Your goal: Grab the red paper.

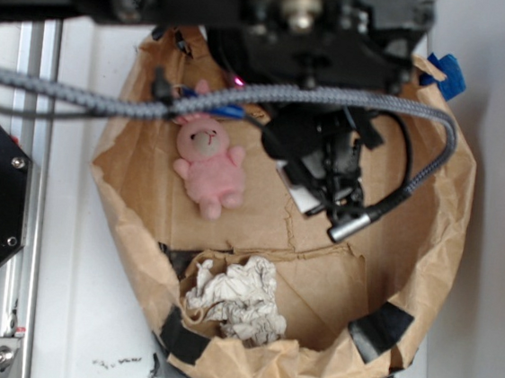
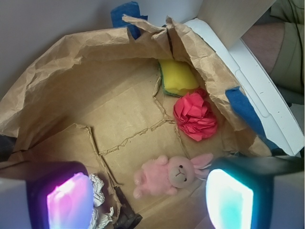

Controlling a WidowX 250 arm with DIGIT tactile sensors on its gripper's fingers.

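The red paper, a bright crumpled wad with rose-like folds, lies on the brown paper floor by the right wall in the wrist view, just below a yellow sponge. My gripper hangs above the floor, open, with its glowing pads wide apart and nothing held. The red paper sits ahead and to the right of the jaws, apart from them. In the exterior view the arm and gripper cover the red paper.
A pink plush bunny lies below the jaws. A crumpled white-grey paper ball sits at the near end. Crinkled brown paper walls ring everything, patched with blue tape and black tape.
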